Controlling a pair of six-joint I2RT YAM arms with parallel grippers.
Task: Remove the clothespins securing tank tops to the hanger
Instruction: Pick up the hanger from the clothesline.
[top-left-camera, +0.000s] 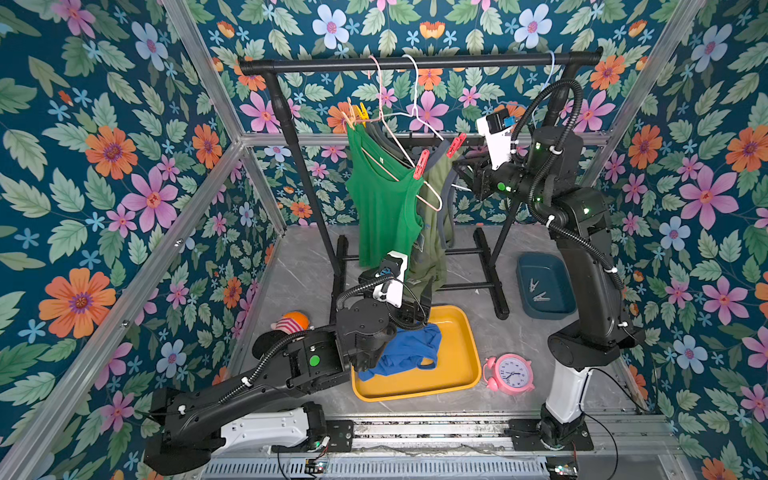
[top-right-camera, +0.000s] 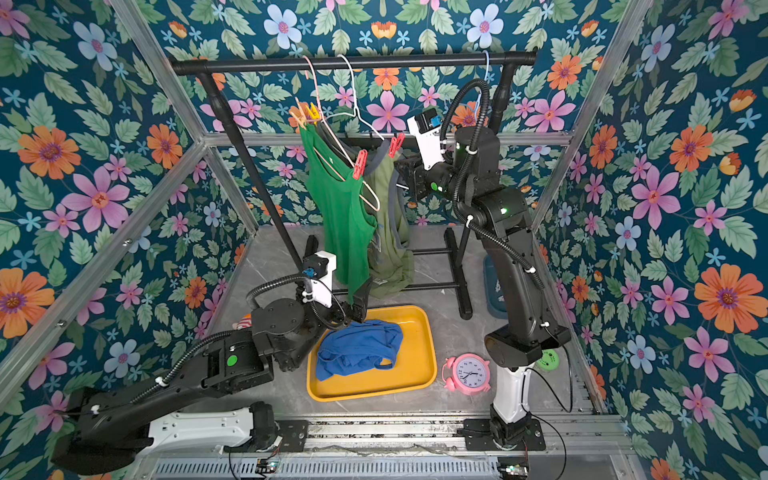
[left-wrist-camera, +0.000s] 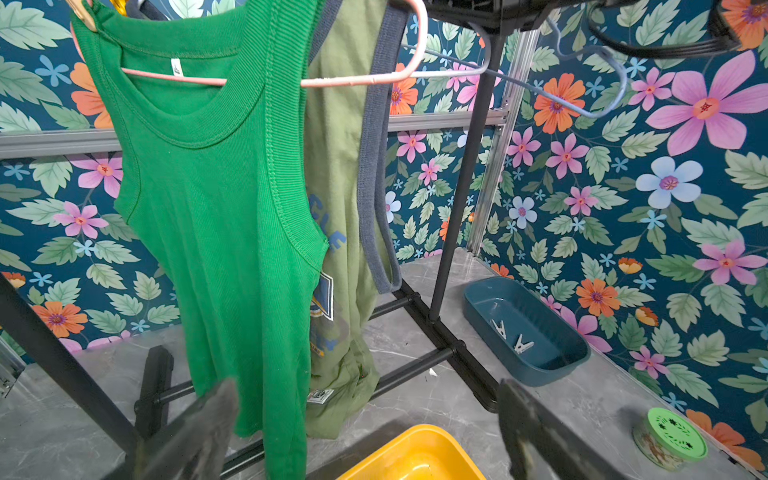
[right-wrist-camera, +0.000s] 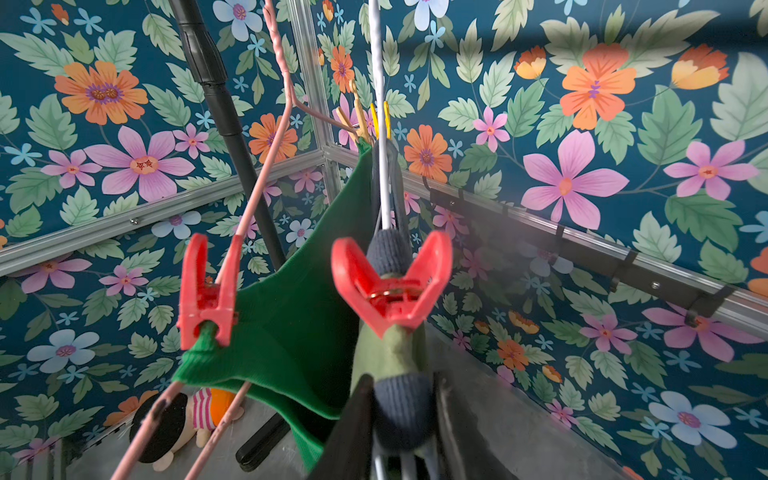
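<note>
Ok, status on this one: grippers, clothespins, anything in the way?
Left gripper open, low by green tank top. Right gripper shut on olive tank top strap, beside red clothespin. Three more clipped, two grey clothespins in bin. Nothing blocking.

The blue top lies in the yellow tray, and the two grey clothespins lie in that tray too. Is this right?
No. The blue top lies in the yellow tray, but the two grey clothespins lie in the blue bin, as the left wrist view shows.
</note>
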